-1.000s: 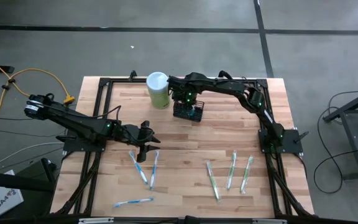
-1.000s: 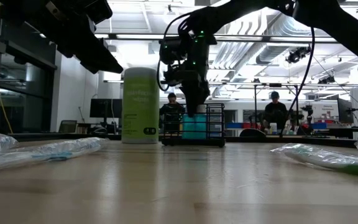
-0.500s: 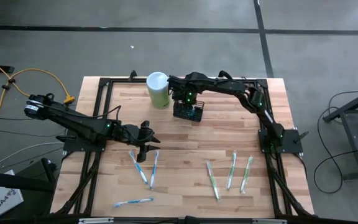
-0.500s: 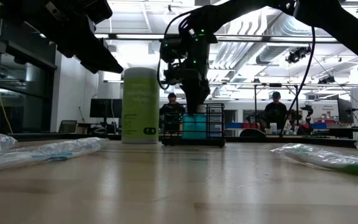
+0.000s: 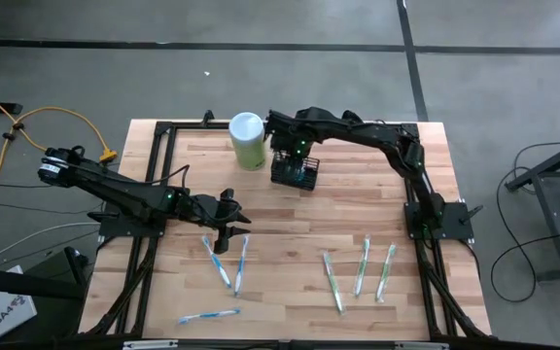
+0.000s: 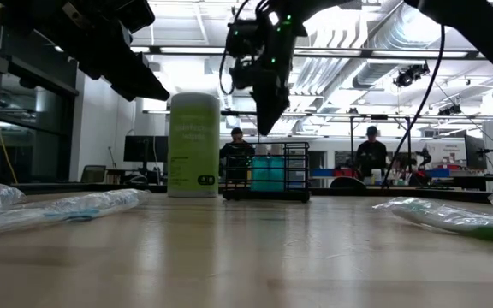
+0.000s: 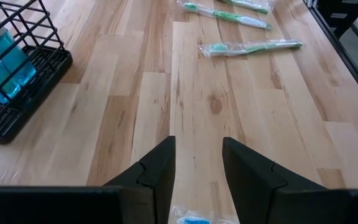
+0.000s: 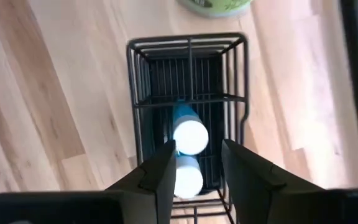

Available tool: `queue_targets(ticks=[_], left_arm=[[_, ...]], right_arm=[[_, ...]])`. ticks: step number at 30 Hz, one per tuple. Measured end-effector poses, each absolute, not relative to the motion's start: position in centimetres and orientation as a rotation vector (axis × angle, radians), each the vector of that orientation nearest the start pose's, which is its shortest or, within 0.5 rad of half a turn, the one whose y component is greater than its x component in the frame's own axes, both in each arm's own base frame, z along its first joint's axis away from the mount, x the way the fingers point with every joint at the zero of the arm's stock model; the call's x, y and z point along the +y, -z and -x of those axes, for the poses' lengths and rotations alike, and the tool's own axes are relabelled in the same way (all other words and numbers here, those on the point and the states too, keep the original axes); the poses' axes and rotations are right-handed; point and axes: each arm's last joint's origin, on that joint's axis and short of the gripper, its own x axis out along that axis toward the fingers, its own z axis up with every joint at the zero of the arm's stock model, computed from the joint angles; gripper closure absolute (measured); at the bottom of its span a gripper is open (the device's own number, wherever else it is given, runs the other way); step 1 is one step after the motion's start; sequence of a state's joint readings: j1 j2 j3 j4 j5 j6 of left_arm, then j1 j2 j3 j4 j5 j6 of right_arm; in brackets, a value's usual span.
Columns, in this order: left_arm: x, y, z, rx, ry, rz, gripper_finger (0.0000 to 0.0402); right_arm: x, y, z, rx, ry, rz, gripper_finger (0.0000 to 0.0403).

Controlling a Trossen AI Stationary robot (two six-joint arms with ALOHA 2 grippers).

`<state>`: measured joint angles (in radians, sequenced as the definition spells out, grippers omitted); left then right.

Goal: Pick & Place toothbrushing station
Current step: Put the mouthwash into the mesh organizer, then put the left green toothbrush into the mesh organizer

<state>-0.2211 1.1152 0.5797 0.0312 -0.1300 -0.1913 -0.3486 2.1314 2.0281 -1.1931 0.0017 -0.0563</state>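
wooden table [image 5: 290,209] | toothbrushing station [image 5: 294,173] near far edge | right hand [image 6: 264,128] spread above | left hand [image 7: 197,180] spread, mid-table

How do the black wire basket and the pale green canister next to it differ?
The black wire basket is boxy and open, with blue bottles visible inside; the pale green canister is round, solid-walled and closed by a white lid. In the low view the canister stands taller than the basket. Both stand upright, side by side at the table's far edge.

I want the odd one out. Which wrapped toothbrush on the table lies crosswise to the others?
The blue toothbrush nearest the front edge, alone below the left pair: it lies almost sideways, while the other five run roughly front to back.
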Motion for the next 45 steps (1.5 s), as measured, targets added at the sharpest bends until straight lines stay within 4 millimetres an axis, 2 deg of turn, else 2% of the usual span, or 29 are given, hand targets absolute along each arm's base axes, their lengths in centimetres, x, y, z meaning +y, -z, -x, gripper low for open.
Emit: queue_targets(ticks=[11,17,23,30,45], left_arm=[[-4.7,-22.1,-22.5,0.499,0.042,0.101,0.0274],[-4.7,-22.2,-22.6,0.484,0.038,0.129,0.0274],[-4.7,-22.5,-22.7,0.458,0.035,0.156,0.0274],[-4.7,-22.5,-22.7,0.452,0.022,0.206,0.0274],[-4.8,-22.5,-22.7,0.464,0.033,0.261,0.0274]], right_arm=[[-13.0,-33.2,-38.4,1.133,0.323,-0.142,0.0282],[-11.4,-35.2,-37.4,1.095,0.333,-0.176,0.0282],[-9.3,-35.3,-36.7,1.165,0.348,-0.246,0.0282],[-6.0,-34.9,-36.2,1.274,0.400,-0.358,0.0282],[3.1,-34.7,-35.6,1.282,0.595,-0.407,0.0282]])
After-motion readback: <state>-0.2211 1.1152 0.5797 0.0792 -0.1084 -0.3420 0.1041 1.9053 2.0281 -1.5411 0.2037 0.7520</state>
